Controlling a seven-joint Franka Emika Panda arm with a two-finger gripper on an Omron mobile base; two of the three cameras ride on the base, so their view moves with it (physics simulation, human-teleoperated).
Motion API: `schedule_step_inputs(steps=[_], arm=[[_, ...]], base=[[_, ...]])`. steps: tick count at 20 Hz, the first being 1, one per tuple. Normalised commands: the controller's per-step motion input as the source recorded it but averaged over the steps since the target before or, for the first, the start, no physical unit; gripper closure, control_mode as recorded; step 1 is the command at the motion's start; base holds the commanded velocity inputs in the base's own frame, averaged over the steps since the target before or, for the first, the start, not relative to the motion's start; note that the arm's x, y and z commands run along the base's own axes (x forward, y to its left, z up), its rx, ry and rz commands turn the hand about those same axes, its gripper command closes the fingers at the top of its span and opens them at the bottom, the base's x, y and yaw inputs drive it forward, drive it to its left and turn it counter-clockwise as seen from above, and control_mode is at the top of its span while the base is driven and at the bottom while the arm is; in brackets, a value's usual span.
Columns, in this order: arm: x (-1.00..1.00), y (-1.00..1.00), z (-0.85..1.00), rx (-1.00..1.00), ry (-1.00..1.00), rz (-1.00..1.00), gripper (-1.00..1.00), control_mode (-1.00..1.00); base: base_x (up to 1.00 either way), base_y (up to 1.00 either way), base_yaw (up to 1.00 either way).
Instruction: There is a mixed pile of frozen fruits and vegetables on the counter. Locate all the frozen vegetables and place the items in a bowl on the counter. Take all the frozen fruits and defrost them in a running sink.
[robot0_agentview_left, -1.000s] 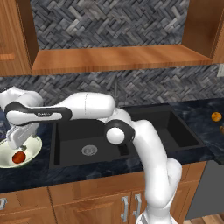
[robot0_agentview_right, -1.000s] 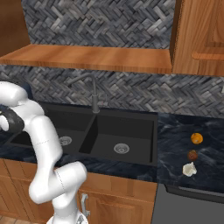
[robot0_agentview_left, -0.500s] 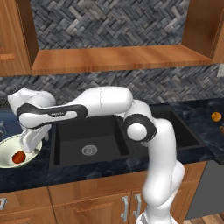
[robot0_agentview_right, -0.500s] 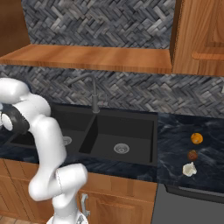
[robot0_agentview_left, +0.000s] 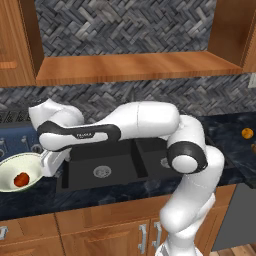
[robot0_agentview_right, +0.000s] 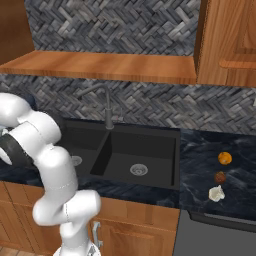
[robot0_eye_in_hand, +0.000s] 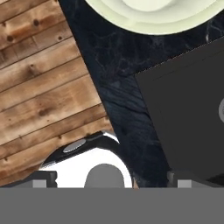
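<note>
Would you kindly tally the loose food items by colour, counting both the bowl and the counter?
Red-orange: 1, the tomato-like ball in the bowl.
Bright orange: 1, the orange ball.
Dark brown: 1, the brown ball.
Cream: 1, the garlic-like bulb.
Total: 4.

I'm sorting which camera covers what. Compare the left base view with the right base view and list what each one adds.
Left base view alone: the bowl on the counter left of the sink, with a red-orange vegetable inside it.

Right base view alone: the faucet, plus a pale cream bulb and a small dark reddish piece right of the sink.

Both: the black double sink, the white arm, and an orange fruit on the right counter.
</note>
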Motion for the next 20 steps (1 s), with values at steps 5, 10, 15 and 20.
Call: schedule_step_inputs(steps=[5,10,15,20], arm=[[-0.07,-0.43,0.02,0.07,0.0,0.0,-1.0,-1.0],[0.0,-0.34,0.0,0.06,0.0,0.01,-1.0,-1.0],[-0.11,-0.37,0.03,0.04,0.0,-0.01,-1.0,-1.0],[-0.05,-0.36,0.19,0.01,0.0,-0.04,-1.0,-1.0]], base=[[0.0,0.0,0.0],[0.0,0.0,0.0],[0.0,0.0,0.0],[0.0,0.0,0.0]])
